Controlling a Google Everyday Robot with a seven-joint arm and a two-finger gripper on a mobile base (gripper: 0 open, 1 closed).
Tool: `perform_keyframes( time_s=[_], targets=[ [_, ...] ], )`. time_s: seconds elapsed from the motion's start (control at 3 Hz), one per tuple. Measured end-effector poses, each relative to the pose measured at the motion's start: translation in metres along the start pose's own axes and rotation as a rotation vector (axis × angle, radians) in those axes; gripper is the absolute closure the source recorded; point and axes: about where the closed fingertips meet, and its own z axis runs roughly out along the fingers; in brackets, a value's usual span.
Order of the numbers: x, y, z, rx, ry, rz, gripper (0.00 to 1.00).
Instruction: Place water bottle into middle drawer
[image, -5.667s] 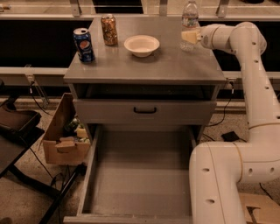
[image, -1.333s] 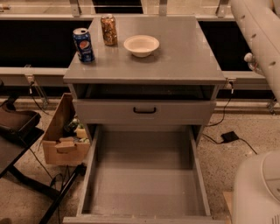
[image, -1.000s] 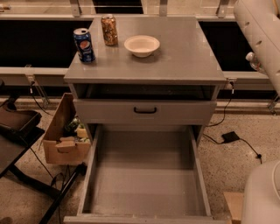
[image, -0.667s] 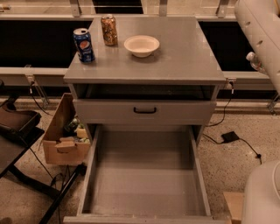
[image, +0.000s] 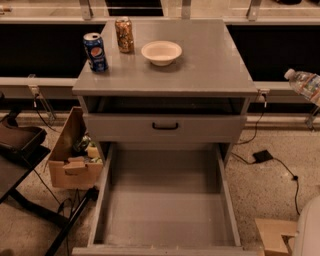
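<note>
Here's the water bottle (image: 305, 85) at the far right edge, tilted in mid-air, cap pointing toward the desk (image: 210, 60), off to the side of the closed middle drawer (image: 165, 210). We judge it light, thin-walled and a bit slippery — best gripped round the ribbed body. The pincer sits out of view past that right edge — we cannot tell how its grip stands.

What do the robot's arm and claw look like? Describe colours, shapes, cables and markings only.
Little of it shows. A smooth, rounded white shell segment fills the bottom right corner, with no cable or marking visible on it. The claw is out of frame, presumably past the right edge, where the water bottle pokes in.
</note>
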Motion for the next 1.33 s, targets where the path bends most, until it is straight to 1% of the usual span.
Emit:
perform_keyframes(
  time_s=[0.33, 0.67, 1.0, 1.33],
  targets=[
    [0.005, 0.028, -0.002, -0.298, -0.365, -0.004, 1.00],
    [-0.005, 0.047, -0.019, -0.517, -0.631, 0.060, 1.00],
    [-0.021, 0.070, -0.034, -0.735, -0.804, 0.134, 1.00],
    [0.000, 0.094, -0.018, -0.954, -0.877, 0.251, 1.00]
  ],
)
